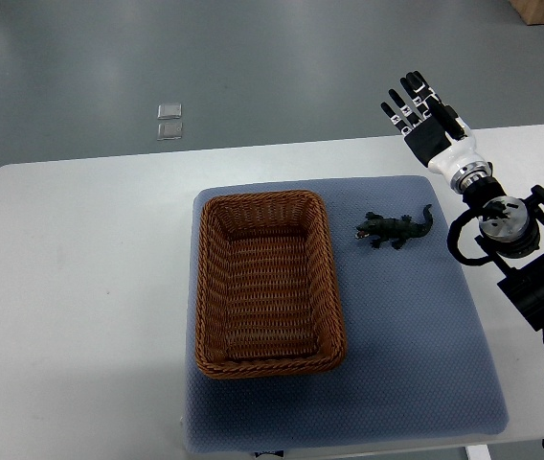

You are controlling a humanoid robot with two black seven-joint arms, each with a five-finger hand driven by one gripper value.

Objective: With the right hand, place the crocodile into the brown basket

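One hand is all you can see of the robot: the right hand [430,129], at the top right of the picture. Its arm comes in from the right edge and runs up and to the left over the counter [80,287]. The fingers [412,88] are straight and a little apart, and they hold nothing. They point away from you, past the far edge of the counter and out over the grey floor [253,57].

You can find the crocodile [395,230] on the blue mat [416,345], just to the right of the basket [262,198]. It is dark green and lies flat on its belly. Its head points left, at the basket, and its tail curls up to the right. It does not touch the basket; a strip of mat shows between them. The hand is past the crocodile, farther from you and a bit to the right, and does not touch it.

You see the brown basket on the left half of the mat, with its long sides running away from you. The mat lies flat on the white counter.

Two small clear squares [169,121] lie on the floor beyond the counter, one just behind the other.
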